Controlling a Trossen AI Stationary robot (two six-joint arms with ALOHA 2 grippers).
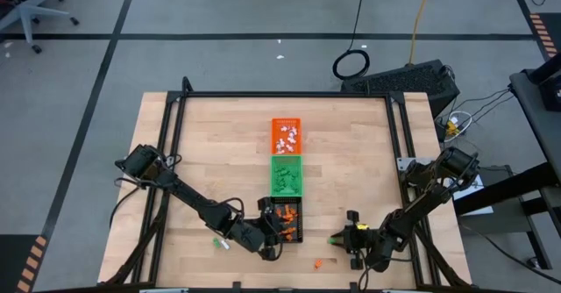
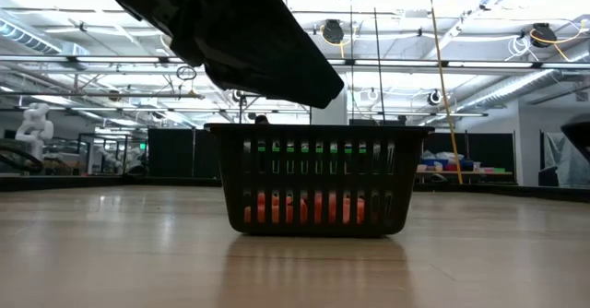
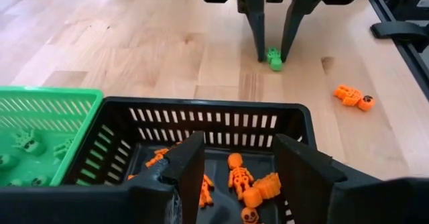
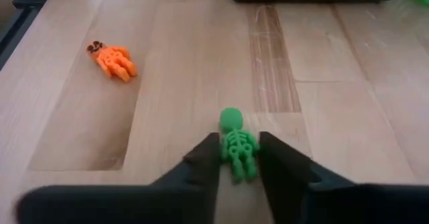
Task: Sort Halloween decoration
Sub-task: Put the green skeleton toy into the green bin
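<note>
Pick under way: right gripper has its fingers closing around the green skeleton on the table. Firm grip advised before lifting. Left gripper hangs open over the black tray.

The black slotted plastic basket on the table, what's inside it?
Inside the black slotted plastic basket lie small orange skeleton figures. The left gripper hovers open over it, and its fingers and the near rim cover part of the floor.
</note>
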